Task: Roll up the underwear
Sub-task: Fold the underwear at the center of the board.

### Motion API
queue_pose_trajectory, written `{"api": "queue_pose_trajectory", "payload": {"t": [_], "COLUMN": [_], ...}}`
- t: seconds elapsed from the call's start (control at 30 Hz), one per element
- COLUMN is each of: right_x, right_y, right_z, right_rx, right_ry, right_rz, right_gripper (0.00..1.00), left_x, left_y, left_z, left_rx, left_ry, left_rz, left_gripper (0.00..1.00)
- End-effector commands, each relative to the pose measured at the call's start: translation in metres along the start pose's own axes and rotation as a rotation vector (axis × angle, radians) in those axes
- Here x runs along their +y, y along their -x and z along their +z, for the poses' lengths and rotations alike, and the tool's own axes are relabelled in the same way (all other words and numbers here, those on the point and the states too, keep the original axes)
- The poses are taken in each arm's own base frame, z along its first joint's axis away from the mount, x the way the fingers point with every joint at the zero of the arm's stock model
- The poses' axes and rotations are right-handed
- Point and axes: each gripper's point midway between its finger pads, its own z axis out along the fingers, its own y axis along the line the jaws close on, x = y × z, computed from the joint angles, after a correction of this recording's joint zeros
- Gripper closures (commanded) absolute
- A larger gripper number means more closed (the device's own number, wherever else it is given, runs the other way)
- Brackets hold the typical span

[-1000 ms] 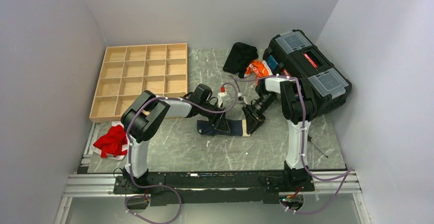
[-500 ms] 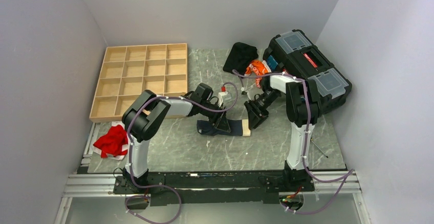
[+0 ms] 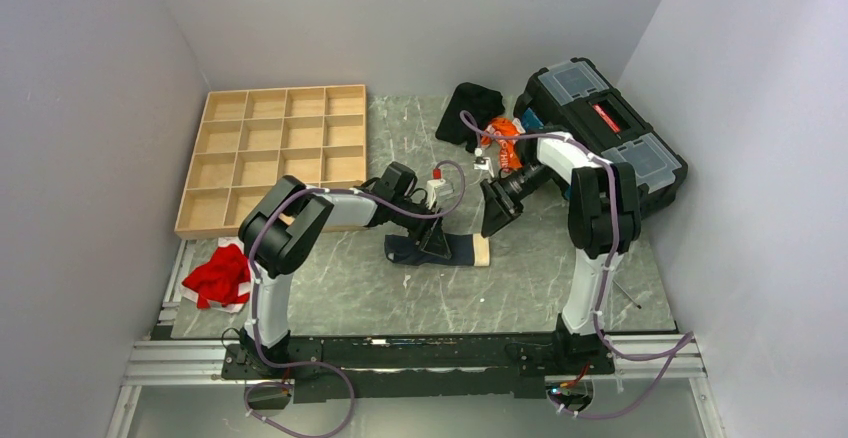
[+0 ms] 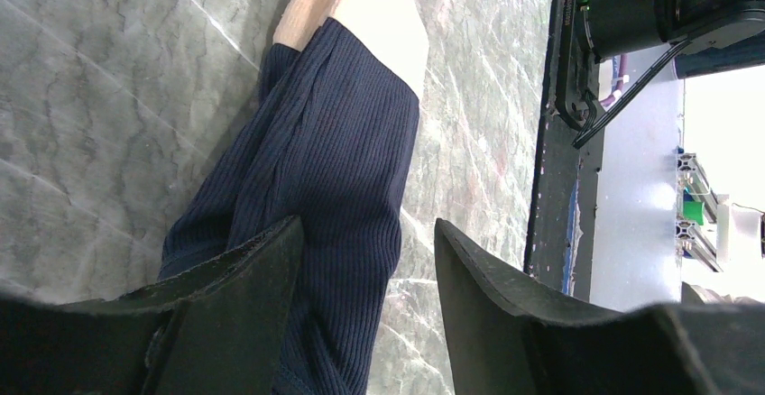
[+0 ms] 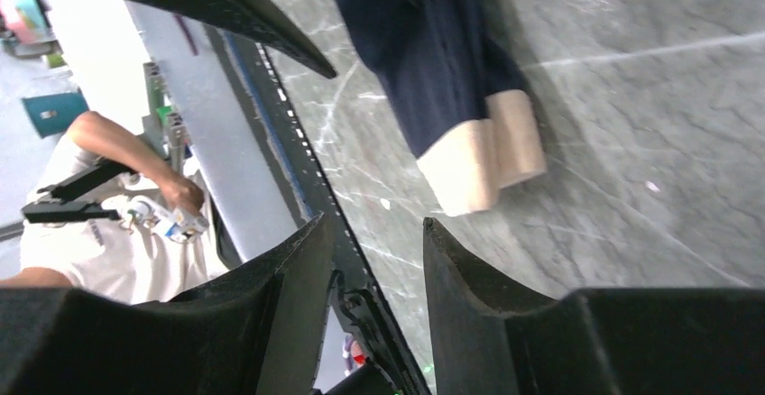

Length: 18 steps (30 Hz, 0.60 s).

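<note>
The underwear (image 3: 447,250) is navy ribbed cloth with a beige waistband (image 3: 482,252), folded into a long narrow strip and lying flat on the marble table. My left gripper (image 3: 432,243) is open low over its middle. In the left wrist view one finger (image 4: 244,296) rests on the cloth (image 4: 343,142) and the other stands over bare table; the waistband (image 4: 379,16) points away. My right gripper (image 3: 492,210) is open and empty, raised behind the waistband end. The right wrist view shows the strip (image 5: 433,61) and the waistband (image 5: 483,160) beyond the right gripper (image 5: 374,221).
A wooden compartment tray (image 3: 272,153) sits at the back left. A black toolbox (image 3: 600,133), a black cloth (image 3: 470,108) and an orange packet (image 3: 505,133) are at the back right. A red garment (image 3: 218,276) lies at the left front edge.
My right gripper has drawn back and up from the waistband end toward the toolbox, open. The left gripper and the underwear have not moved.
</note>
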Motion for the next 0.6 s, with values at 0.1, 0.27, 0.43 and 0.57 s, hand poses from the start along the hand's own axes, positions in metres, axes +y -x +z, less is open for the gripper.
{"api": "queue_pose_trajectory", "payload": {"t": [0.1, 0.27, 0.43, 0.57], "right_x": [0.029, 0.013, -0.013, -0.036], "right_y": [0.012, 0.014, 0.006, -0.004], "right_z": [0.007, 0.022, 0.041, 0.053], "right_rx": [-0.033, -0.012, 0.021, 0.054], "right_ry": [0.16, 0.194, 0.183, 0.127], "right_rz": [-0.053, -0.022, 0.026, 0.053], "right_gripper": [0.56, 0.56, 0.57, 0.58], "left_x": [0.017, 0.017, 0.017, 0.017], "left_y": [-0.003, -0.004, -0.005, -0.005], "left_z": [0.002, 0.001, 0.0, -0.002], "left_rx": [0.01, 0.011, 0.014, 0.015], "left_ry": [0.055, 0.052, 0.055, 0.067], "left_rz": [-0.008, -0.008, -0.006, 0.003], "left_gripper": [0.37, 0.37, 0.37, 0.37]}}
